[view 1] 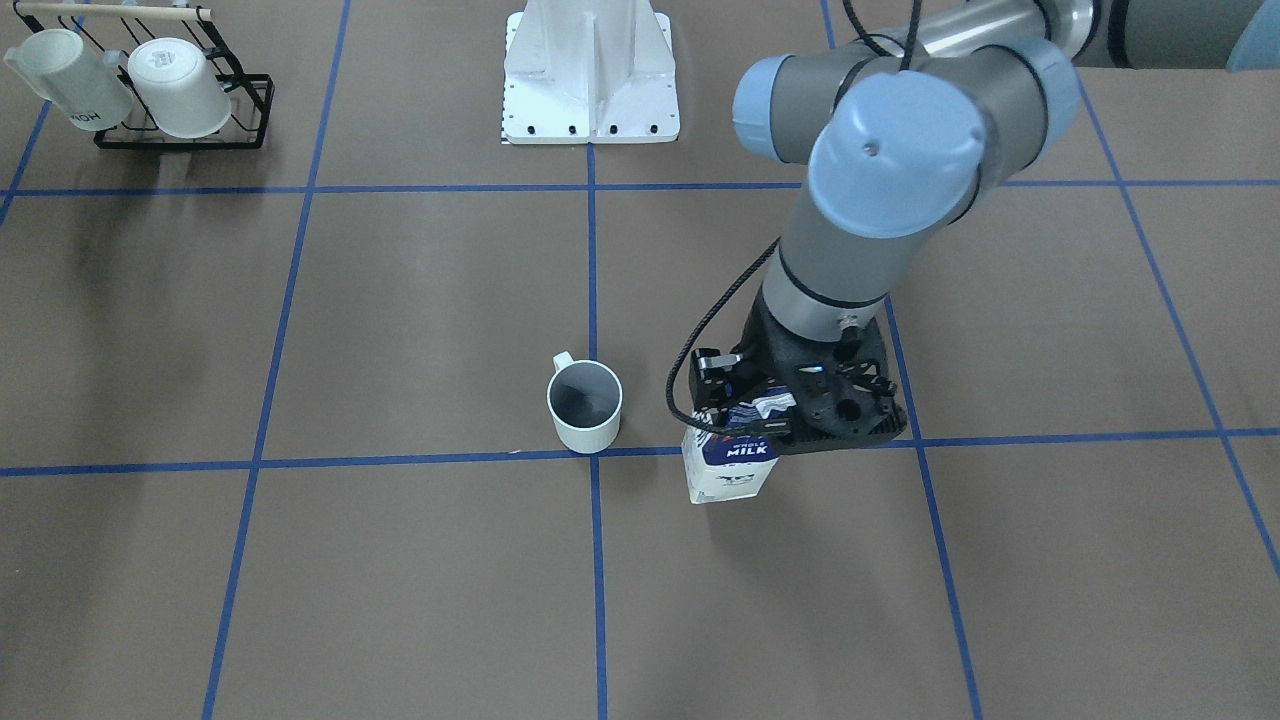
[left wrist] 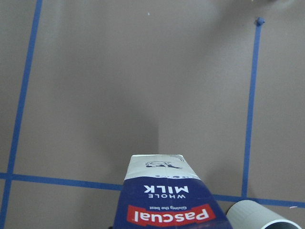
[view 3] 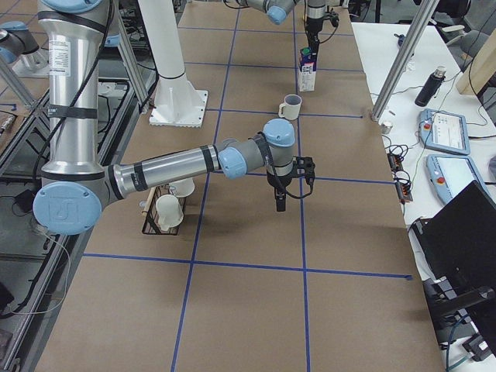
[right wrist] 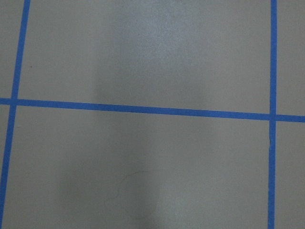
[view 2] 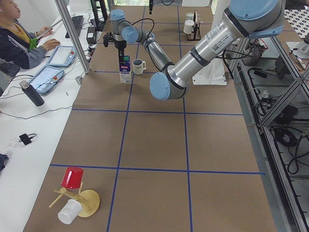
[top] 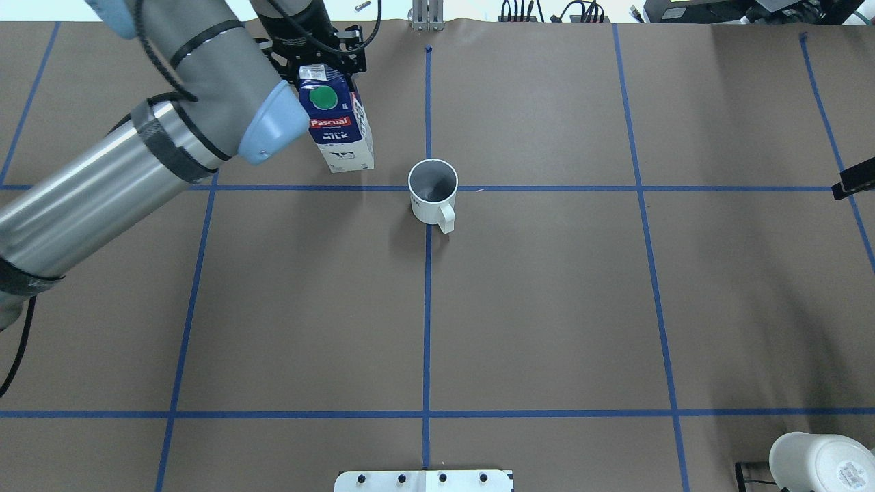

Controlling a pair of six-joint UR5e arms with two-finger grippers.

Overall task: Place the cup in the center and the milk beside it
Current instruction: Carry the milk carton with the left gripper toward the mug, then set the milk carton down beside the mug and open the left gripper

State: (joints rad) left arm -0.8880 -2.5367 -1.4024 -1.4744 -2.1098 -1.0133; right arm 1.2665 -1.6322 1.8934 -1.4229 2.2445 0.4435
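Note:
The milk carton [view 1: 730, 468], dark blue above and white below with a green cap [top: 322, 98], stands upright just to the robot's left of the cup; I cannot tell whether its base touches the table. My left gripper [view 1: 757, 408] is shut on the carton's top ridge, seen from behind in the overhead view [top: 321, 63]. The white cup [view 1: 585, 405] stands upright on the central blue crossing [top: 433, 191], with its handle toward the robot. The left wrist view shows the carton [left wrist: 167, 195] and the cup's rim [left wrist: 264, 217]. My right gripper [view 3: 280, 203] hangs over bare table far from both; I cannot tell whether it is open or shut.
A black rack with white mugs [view 1: 180, 90] stands at the table's near right corner [top: 820, 463]. The white robot base [view 1: 590, 75] is at the table's edge. A wooden stand with a red and a white cup [view 2: 72, 193] is at the left end. An operator [view 2: 19, 34] sits beside the table.

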